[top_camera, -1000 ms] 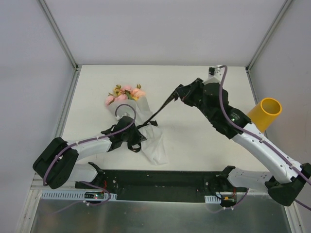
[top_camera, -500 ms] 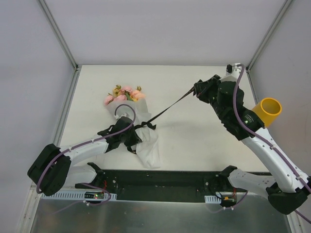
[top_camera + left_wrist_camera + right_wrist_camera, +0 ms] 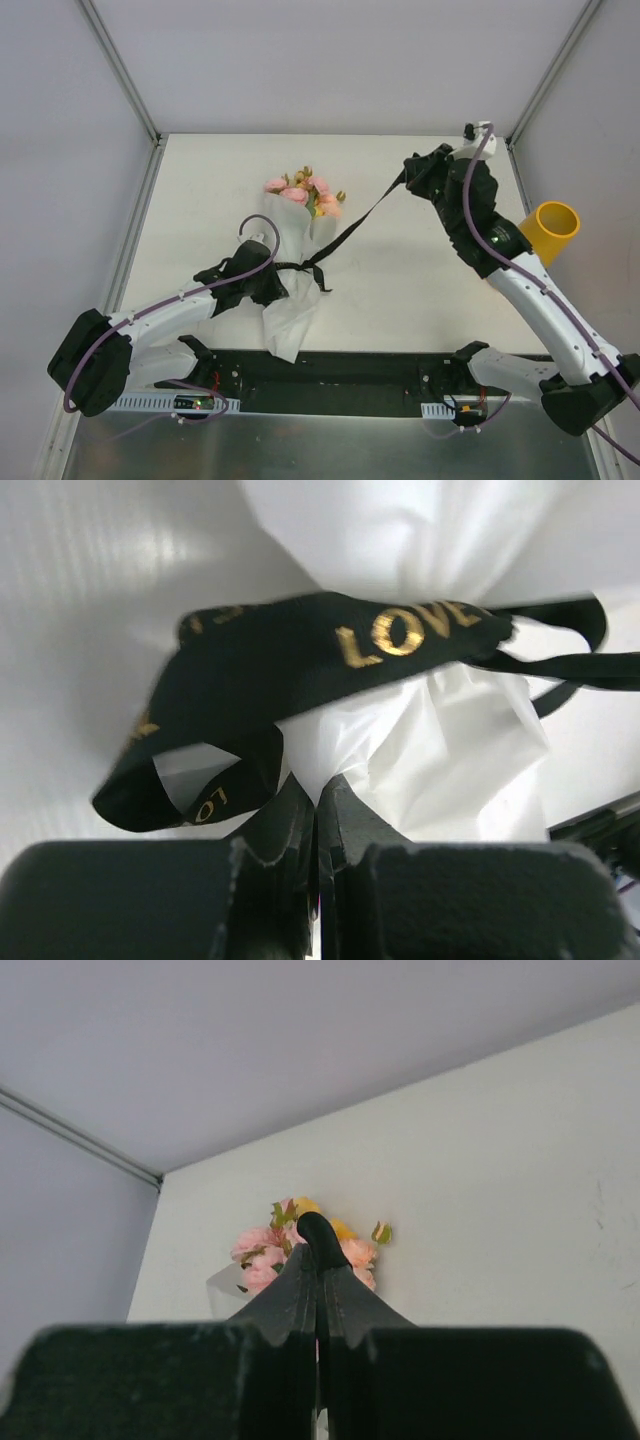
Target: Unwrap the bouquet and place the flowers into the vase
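Note:
The bouquet lies on the table left of centre, its pink and yellow flowers (image 3: 305, 192) pointing to the far side and its white paper (image 3: 290, 320) trailing toward me. My left gripper (image 3: 270, 288) is shut on a fold of that paper (image 3: 440, 750), just below the black ribbon (image 3: 330, 645) with gold "LOVE" lettering. My right gripper (image 3: 406, 178) is shut on the ribbon's free end (image 3: 322, 1232). The ribbon (image 3: 355, 222) runs taut from it down to the knot. Beyond the right fingers the flowers (image 3: 258, 1250) show. The yellow vase (image 3: 548, 232) stands upright at the right edge, behind the right arm.
The white table (image 3: 420, 280) is walled on the left, far and right sides, with metal posts (image 3: 120, 70) at the far corners. A black rail (image 3: 330, 375) runs along the near edge between the arm bases.
My right gripper has drawn the ribbon end farther right and away, stretching it out. The bouquet has swung, its flowers moving right. My left gripper has kept its hold on the paper.

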You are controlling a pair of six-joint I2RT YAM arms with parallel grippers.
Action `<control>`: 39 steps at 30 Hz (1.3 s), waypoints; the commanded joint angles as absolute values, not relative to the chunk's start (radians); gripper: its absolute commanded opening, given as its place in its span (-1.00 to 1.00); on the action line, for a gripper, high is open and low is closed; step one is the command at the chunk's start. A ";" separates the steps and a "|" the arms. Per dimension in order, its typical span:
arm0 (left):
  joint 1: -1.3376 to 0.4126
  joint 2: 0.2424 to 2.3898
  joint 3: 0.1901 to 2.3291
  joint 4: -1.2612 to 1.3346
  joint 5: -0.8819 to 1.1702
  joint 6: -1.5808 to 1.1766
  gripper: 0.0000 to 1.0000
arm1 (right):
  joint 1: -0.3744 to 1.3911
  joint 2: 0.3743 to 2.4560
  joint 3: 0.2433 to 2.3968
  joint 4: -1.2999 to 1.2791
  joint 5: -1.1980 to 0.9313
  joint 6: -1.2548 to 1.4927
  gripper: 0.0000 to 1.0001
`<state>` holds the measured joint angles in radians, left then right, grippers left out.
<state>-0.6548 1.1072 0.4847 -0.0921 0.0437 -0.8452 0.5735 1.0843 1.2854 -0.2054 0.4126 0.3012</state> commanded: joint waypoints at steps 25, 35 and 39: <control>-0.655 1.016 0.491 -0.127 0.098 -0.752 -1.00 | 0.606 1.390 0.920 0.208 -0.446 0.374 -0.02; -0.655 1.025 0.480 -0.106 0.120 -0.756 -1.00 | 0.706 1.595 0.833 0.597 -0.468 0.308 -0.09; -0.655 1.025 0.476 -0.101 0.123 -0.758 -1.00 | 0.732 1.666 0.870 0.598 -0.451 0.288 -0.15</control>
<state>-0.6548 1.0386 0.4789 -0.1528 0.1051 -0.7723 0.7078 1.6218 0.8360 0.4664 -0.4507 0.3328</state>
